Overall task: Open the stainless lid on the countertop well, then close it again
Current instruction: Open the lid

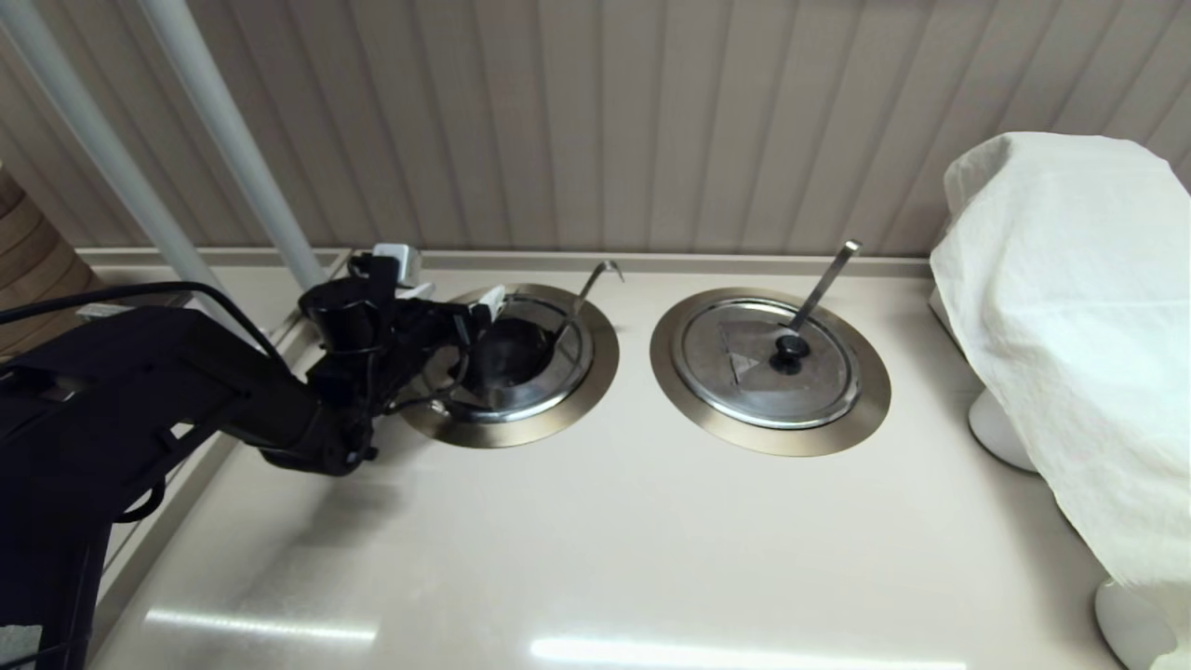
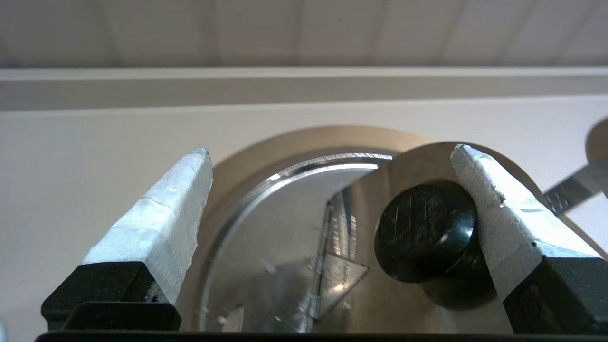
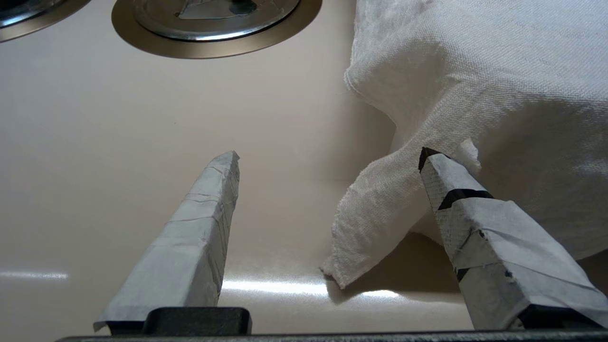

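Observation:
The stainless lid (image 1: 558, 363) sits in the left countertop well (image 1: 595, 372), beside the thin hook-tipped ladle handle (image 1: 595, 279). In the left wrist view the lid's folding half (image 2: 418, 166) is tilted up from the flat half (image 2: 266, 228) along the hinge. My left gripper (image 1: 465, 321) hovers over the lid, open (image 2: 331, 149). One taped finger (image 2: 479, 199) rests against the side of the black knob (image 2: 425, 232); the other finger stands well apart from it. My right gripper (image 3: 330, 153) is open and empty above the countertop, out of the head view.
The twin lid (image 1: 763, 363) lies flat in the right well with a straight ladle handle (image 1: 823, 279). A white cloth (image 1: 1070, 307) covers something at the right, and its corner (image 3: 380, 223) hangs by my right gripper. Two white poles (image 1: 233, 140) rise at the left.

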